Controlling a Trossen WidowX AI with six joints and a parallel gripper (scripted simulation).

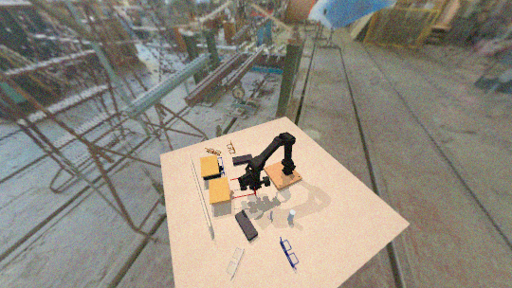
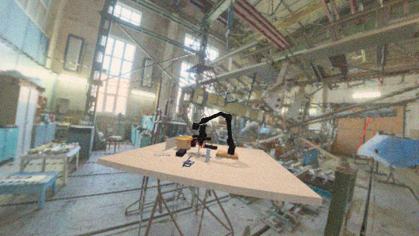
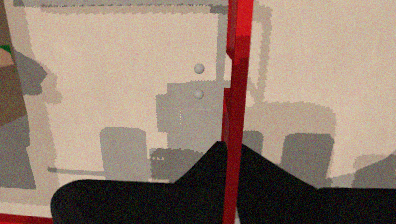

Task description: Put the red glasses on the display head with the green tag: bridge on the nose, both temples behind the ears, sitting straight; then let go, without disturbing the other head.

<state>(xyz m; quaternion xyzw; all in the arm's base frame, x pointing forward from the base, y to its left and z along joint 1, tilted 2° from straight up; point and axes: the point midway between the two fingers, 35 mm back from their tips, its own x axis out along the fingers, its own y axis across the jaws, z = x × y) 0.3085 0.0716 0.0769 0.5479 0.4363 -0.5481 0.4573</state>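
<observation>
Pincer (image 1: 255,188) (image 2: 201,144) (image 3: 227,150) clenched on the red glasses (image 1: 245,195) (image 3: 240,75).
The arm (image 1: 271,151) (image 2: 220,114) arched over, wrist pointing down, holding them above the bench (image 1: 332,223) (image 2: 248,175), off both heads, temples toward its long-rod edge.

The red glasses (image 1: 245,195) (image 2: 203,145) (image 3: 240,75) are gripped by their front in the hand (image 1: 255,189) (image 2: 199,145) (image 3: 227,150), temples open; the green-tagged brown head (image 3: 11,90), partly visible, stands apart from it.

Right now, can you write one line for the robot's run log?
fingers: shut on red glasses | glasses: raised, not on a head | blue glasses: on table
</observation>
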